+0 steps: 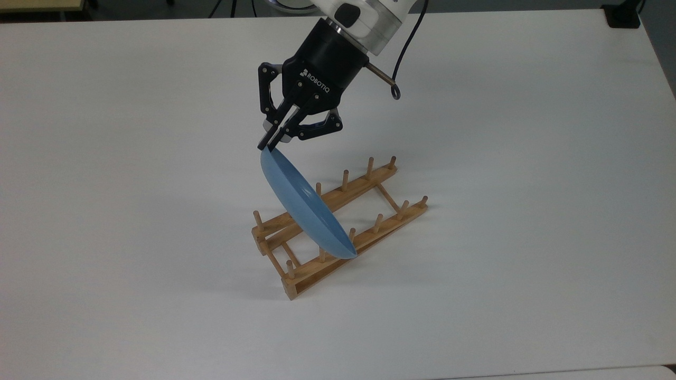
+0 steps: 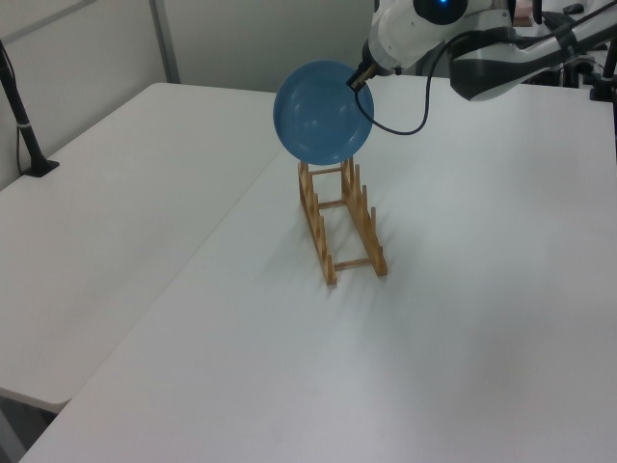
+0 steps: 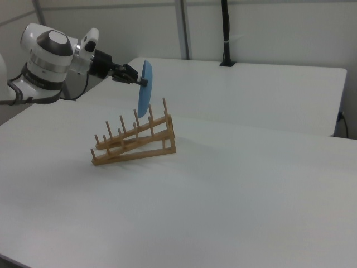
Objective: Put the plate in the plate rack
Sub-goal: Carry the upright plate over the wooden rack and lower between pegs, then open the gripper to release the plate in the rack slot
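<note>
The light-blue plate hangs on edge, tilted, with my gripper shut on its upper rim. The wooden plate rack stands on the white table, two peg rails running diagonally in the top view. There the plate's lower edge overlaps both rails just left of the rack's middle. In the left view the plate faces the camera above the rack's far end, with the gripper at its upper right rim. In the right view the plate hangs edge-on over the rack's taller end, its lower rim about level with the peg tops.
The rack stands alone near the middle of the wide white table. A black post is clamped at the adjoining table's far edge, also seen as a post in the right view. The arm's cable loops beside the wrist.
</note>
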